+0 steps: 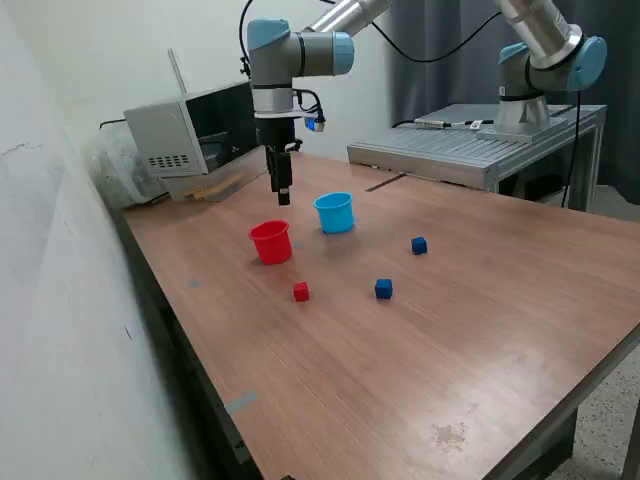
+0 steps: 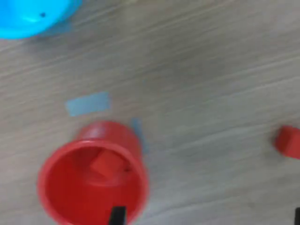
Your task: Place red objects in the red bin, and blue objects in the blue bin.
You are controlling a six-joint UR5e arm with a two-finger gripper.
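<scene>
Gripper (image 1: 283, 196) hangs above the wooden table (image 1: 480, 330), over the red cup (image 1: 270, 242), near the upper centre of the exterior view.

Its fingers are fully open and hold nothing that can be seen. The red cup stands upright left of centre in the exterior view, with the light blue cup (image 1: 335, 212) just beside it to the upper right. In the wrist view one red cube (image 2: 107, 165) lies inside the red cup (image 2: 91, 180). A second red cube (image 1: 301, 291) sits on the bare table below the red cup. Two dark blue cubes rest apart on the table: one (image 1: 383, 289) near the frame's centre, the other (image 1: 418, 245) further right and higher.
</scene>
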